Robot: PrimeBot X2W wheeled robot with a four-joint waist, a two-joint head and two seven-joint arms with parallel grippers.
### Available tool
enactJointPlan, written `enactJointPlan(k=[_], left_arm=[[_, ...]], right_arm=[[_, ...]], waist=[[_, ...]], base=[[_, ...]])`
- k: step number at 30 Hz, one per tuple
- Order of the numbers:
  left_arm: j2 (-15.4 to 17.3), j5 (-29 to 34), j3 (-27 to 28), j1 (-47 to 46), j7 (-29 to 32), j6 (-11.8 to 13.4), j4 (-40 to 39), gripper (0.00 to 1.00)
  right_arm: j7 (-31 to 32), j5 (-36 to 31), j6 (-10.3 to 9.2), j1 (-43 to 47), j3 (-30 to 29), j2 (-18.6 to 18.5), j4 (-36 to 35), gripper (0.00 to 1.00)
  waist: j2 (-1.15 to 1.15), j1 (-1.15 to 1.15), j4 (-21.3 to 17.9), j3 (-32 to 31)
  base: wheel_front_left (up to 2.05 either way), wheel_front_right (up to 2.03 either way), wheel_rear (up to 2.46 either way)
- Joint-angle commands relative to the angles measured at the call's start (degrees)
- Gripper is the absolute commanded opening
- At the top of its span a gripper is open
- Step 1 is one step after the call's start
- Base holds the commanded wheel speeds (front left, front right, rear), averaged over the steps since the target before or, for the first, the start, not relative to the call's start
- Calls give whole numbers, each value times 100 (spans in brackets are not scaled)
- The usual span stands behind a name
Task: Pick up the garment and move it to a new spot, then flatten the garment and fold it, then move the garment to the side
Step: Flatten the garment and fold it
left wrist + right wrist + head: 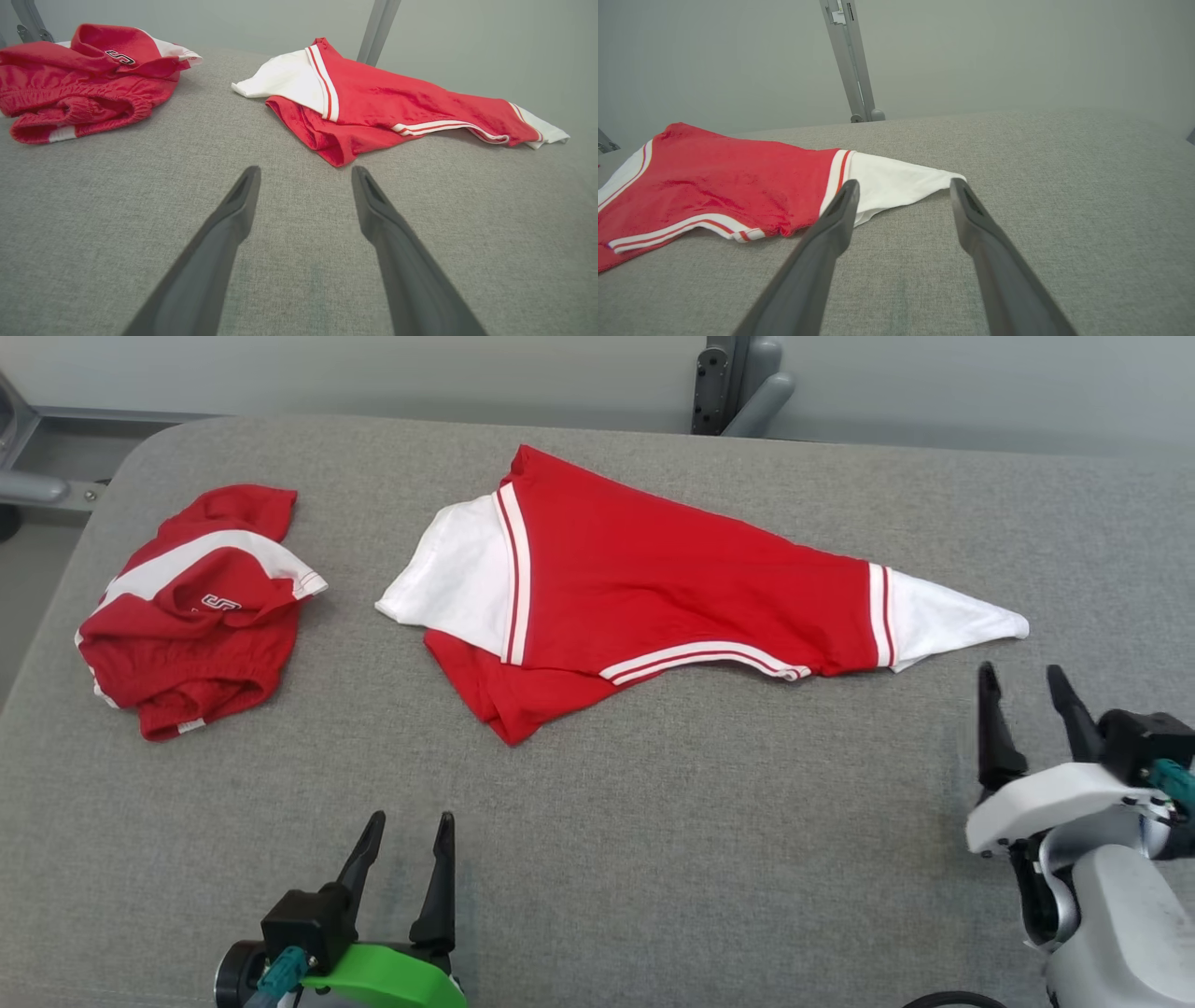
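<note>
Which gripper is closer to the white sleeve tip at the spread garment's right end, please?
Right. The right gripper sits just short of the white sleeve tip, fingers apart; the left gripper is far off to its left.

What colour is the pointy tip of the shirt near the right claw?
White, on the shirt's pointed tip, beside red and white stripes. The right wrist view shows it best.

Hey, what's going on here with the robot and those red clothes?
A two-armed robot is working on a red and white garment that lies spread but not yet folded in the middle of the grey padded table. Nothing is being held. The right gripper is open just short of the garment's white tip, and the left gripper is open nearer the robot. A second red garment sits crumpled on the robot's left.
</note>
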Motion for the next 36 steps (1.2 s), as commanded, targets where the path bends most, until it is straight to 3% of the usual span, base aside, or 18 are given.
enactJointPlan(k=[1, 9, 10, 19, 26, 36], left_arm=[[17, -45, -43, 30, 4, -23, -1, 100], [17, -158, -190, -47, 4, 34, -46, 100], [17, -158, -190, -47, 4, 34, -46, 100], [15, -342, -389, -76, 5, 108, -113, 100], [14, -470, -468, -68, 4, 185, -167, 100], [15, -610, -637, -184, 5, 266, -265, 100]], right_arm=[[-10, -33, -2, -4, 205, -4, -100, 100], [-9, 55, -2, -581, 1879, -31, -342, 100], [-9, 55, -2, -581, 1879, -31, -342, 100], [-9, 173, -4, -1278, 3269, -248, 571, 100], [-10, 103, -4, -1609, 3500, -394, 1159, 100], [-10, -241, -4, -1898, 3322, -473, 1622, 100]], waist=[[0, 0, -3, -23], [0, 0, 529, 158], [0, 0, 529, 158], [0, 0, 1455, 432], [0, 0, 1787, 616], [0, 0, 1915, 832]], base=[[0, 0, 0], [0, 0, 0], [0, 0, 0], [0, 0, 0], [0, 0, 0], [0, 0, 0]])
